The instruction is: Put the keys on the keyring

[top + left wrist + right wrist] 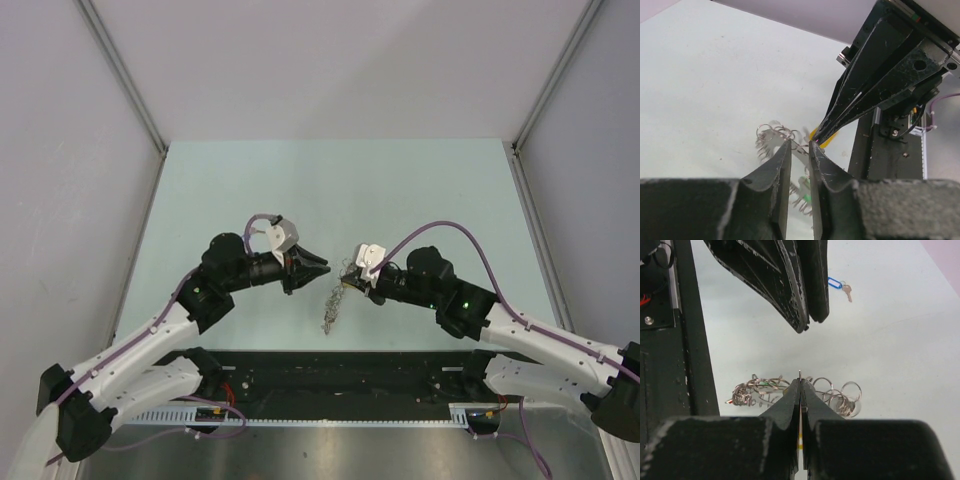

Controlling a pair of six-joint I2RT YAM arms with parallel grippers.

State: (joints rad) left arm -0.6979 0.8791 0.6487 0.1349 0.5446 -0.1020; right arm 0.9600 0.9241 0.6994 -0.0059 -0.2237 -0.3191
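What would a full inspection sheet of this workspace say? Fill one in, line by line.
surface: pale green table, no marks seen
job's things: keyring at the right fingertips; one blue-tagged key lying apart
clutter: nothing seen
grippers: right gripper shut on keyring; left gripper slightly open, close beside it
cables: purple cables loop over both wrists
surroundings: grey walls on three sides

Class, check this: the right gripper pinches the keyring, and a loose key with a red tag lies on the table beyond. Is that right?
No: the loose key has a blue tag, not red; the right wrist view shows it. The rest stands.
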